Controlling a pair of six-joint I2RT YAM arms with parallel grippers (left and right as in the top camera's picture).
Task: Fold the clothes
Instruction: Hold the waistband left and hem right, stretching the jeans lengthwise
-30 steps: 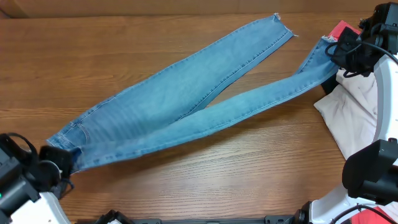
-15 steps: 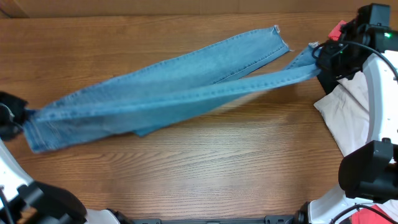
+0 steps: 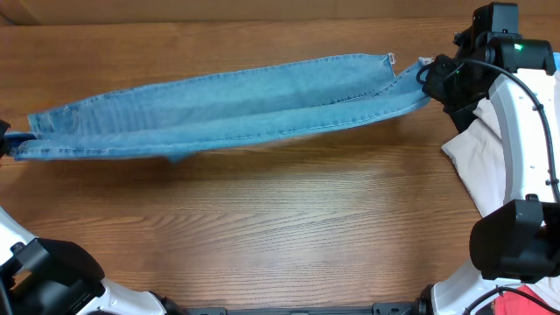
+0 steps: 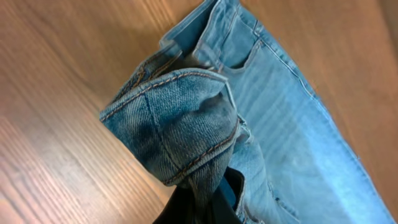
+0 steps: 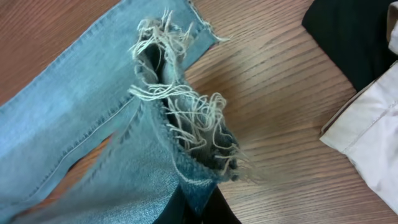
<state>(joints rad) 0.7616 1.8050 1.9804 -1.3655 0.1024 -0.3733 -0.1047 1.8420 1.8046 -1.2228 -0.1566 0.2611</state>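
here we go; the jeans [image 3: 219, 105] are strung out in one long band, running from just beside the beige garment [image 3: 490, 166] right across to the end of the table [image 3: 262, 236] farthest from it; the left gripper [image 4: 202, 202] is clamped down tight on a bunched fold of the waistband, well apart from the beige garment; the right gripper [image 5: 196, 208] is pinched closed on a frayed hem, close by the beige garment's upper edge; why hold both ends like this? looks to me like a stretch, pulling the denim taut so one leg comes to lie along the other without wrinkles; the two legs read as nearly stacked in the overhead view, the second hem lying free on the wood just beside the pinched one; my call is the lengthwise fold is close to laid, and the crosswise folds are yet to do; the risk i see is the loose leg skewing as the cloth is lowered; underfoot, a brown wood-grain tabletop, smooth and matte; a black garment [image 5: 348, 31] sits just next to the beige garment; of the room itself, only a paler strip past the table's back edge; nothing more to tell.
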